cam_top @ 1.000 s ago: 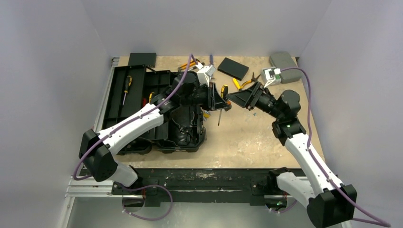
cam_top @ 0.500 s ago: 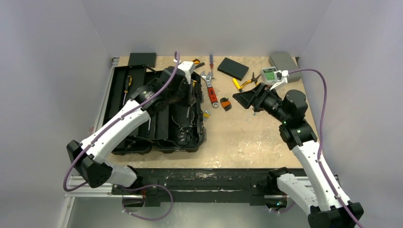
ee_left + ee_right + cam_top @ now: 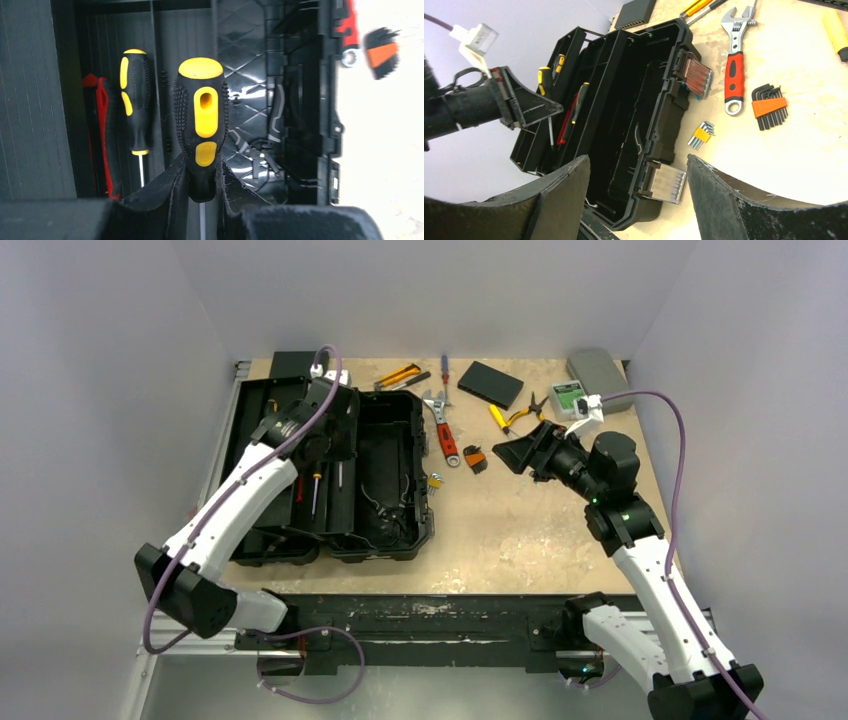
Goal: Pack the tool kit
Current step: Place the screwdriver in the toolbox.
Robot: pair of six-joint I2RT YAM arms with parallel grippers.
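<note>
Left gripper (image 3: 200, 172) clamps a yellow-and-black screwdriver (image 3: 199, 100) above the open tool kit (image 3: 385, 455) — right gripper (image 3: 639, 159) stands wide, empty.

Overhead and wrist views, toolbox (image 3: 395, 540) shared

the left hand (image 3: 200, 172), gripping the yellow-and-black screwdriver (image 3: 200, 110), has swung from the middle of the worktop (image 3: 520, 530) to over the toolbox (image 3: 390, 510) tray at left; the right hand (image 3: 520, 452) has drawn back, jaws apart.
</note>
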